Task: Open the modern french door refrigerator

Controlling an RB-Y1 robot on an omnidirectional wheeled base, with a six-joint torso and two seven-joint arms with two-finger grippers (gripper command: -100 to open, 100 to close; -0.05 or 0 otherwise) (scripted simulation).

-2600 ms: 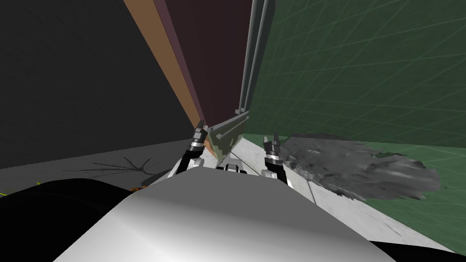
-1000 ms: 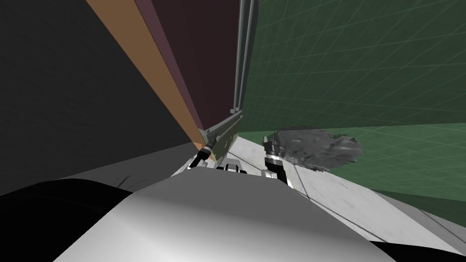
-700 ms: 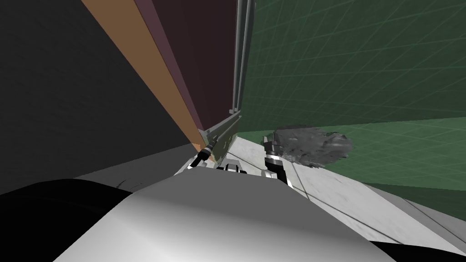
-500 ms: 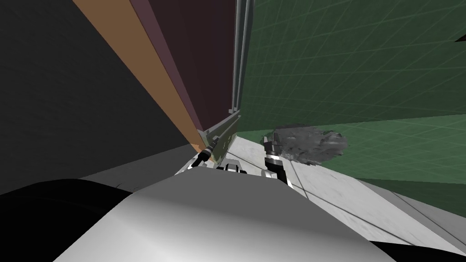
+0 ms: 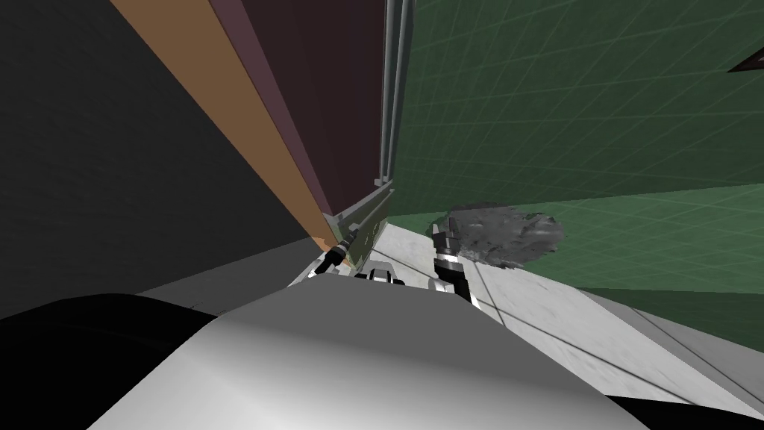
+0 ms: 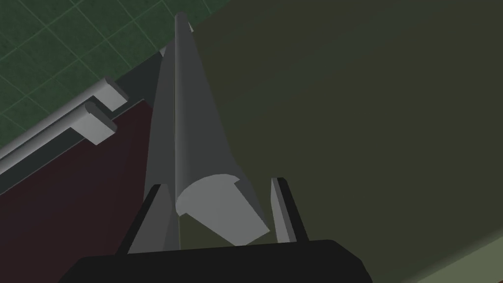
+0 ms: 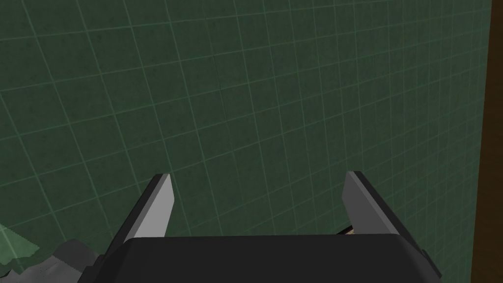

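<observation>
refrigerator handle (image 6: 191,123) clenched in left hand (image 6: 218,184), along the olive door (image 6: 368,123); right hand (image 7: 259,174) released, facing green wall (image 7: 245,73).

Dim, flat even light, soft shading, wide-lens splay at corners

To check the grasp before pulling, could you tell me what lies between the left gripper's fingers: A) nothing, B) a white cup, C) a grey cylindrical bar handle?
C: the left wrist view shows the grey cylindrical bar handle between the left gripper's two fingers.
</observation>
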